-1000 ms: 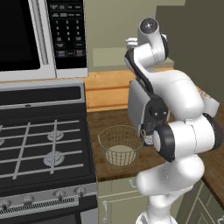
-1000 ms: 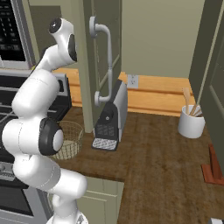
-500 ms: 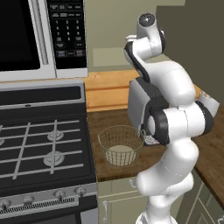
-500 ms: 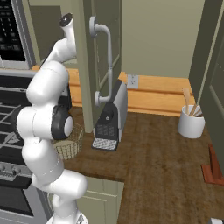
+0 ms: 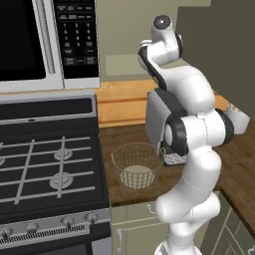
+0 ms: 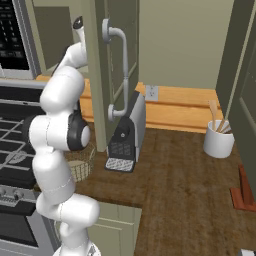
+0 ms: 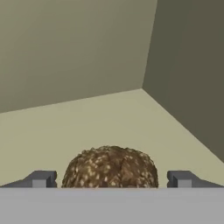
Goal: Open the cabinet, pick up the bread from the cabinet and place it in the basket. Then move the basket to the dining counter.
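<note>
In the hand view the bread (image 7: 111, 165), a round dark-brown speckled lump, lies on the pale cabinet shelf (image 7: 87, 122). It sits right between the two dark fingertips of my gripper (image 7: 111, 179), whose jaws are open on either side of it and not closed on it. The cabinet door (image 6: 100, 75) stands open, with its long silver handle (image 6: 121, 65) facing right, and my arm reaches up behind it. The tan wire basket (image 5: 137, 164) sits empty on the brown worktop beside the stove; in the right base view the basket (image 6: 84, 162) is partly hidden by my arm.
A grey coffee machine (image 6: 127, 135) stands under the open door, behind the basket. The gas stove (image 5: 45, 169) and microwave (image 5: 45, 40) are to the left. A white utensil pot (image 6: 218, 142) stands at the right of the worktop (image 6: 180, 180).
My arm has stretched upward and forward, and the hand has gone in behind the open cabinet door. The jaws stay open. The basket has not moved.
</note>
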